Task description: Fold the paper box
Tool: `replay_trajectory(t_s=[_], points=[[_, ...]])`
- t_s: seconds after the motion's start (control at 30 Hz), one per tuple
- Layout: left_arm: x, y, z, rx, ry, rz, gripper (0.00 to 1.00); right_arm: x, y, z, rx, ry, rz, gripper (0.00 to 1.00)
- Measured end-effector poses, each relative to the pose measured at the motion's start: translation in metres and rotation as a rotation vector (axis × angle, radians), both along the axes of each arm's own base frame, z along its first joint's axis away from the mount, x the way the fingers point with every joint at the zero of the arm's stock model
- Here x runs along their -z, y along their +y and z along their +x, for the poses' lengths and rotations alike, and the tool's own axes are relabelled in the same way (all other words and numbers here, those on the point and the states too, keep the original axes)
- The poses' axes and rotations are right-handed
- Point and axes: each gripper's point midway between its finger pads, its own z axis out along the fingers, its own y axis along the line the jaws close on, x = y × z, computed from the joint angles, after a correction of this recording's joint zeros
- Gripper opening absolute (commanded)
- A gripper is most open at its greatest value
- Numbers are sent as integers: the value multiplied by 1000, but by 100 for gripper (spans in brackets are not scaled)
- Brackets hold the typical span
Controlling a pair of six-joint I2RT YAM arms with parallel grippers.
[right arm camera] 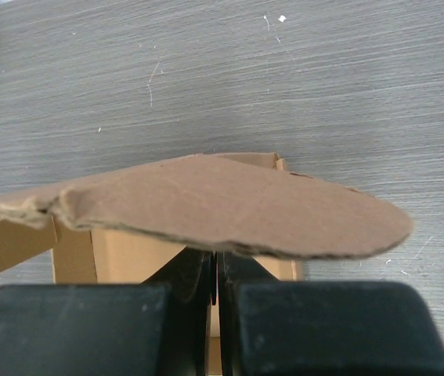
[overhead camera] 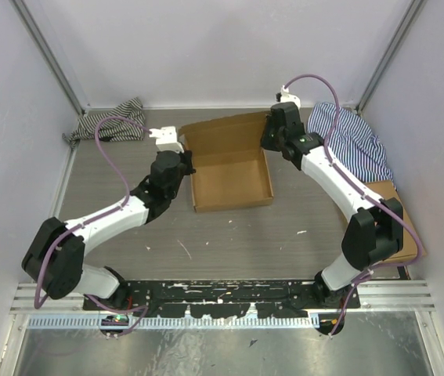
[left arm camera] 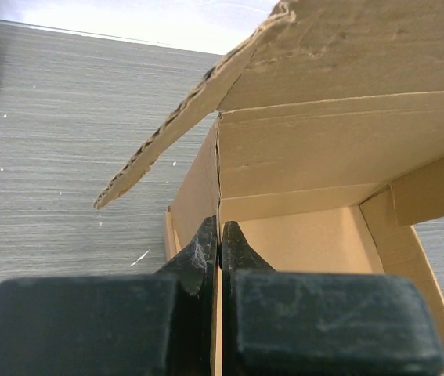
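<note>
The paper box (overhead camera: 231, 178) lies in the middle of the table as a shallow brown tray, its lid (overhead camera: 225, 128) standing open at the back. My left gripper (overhead camera: 187, 164) is shut on the box's left side wall; in the left wrist view (left arm camera: 220, 237) the wall (left arm camera: 198, 188) runs between the closed jaws, with the lid flap (left arm camera: 339, 47) overhead. My right gripper (overhead camera: 268, 142) is shut on the box's right wall near the back corner. In the right wrist view (right arm camera: 214, 265) a rounded lid flap (right arm camera: 229, 215) hangs over the jaws and hides the fingertips.
A black-and-white striped cloth (overhead camera: 110, 123) lies at the back left. A blue striped shirt (overhead camera: 355, 141) lies at the back right. Another brown cardboard box (overhead camera: 402, 223) sits at the right, under the right arm. Enclosure walls stand on three sides.
</note>
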Motion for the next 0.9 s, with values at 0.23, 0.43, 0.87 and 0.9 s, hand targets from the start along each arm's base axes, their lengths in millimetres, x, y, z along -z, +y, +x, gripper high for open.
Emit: replay_trajectory(t_s=[0.23, 0.43, 0.87, 0.9], points=[[2, -2, -2, 11, 11, 0, 5, 16, -1, -7, -20, 36, 4, 3], [23, -6, -15, 70, 60, 0, 8, 45, -8, -40, -39, 80, 5, 6], [30, 6, -90, 194, 160, -11, 21, 63, 7, -124, -217, 242, 11, 49], [29, 9, -95, 198, 169, -20, 21, 64, 7, -131, -232, 259, 10, 50]])
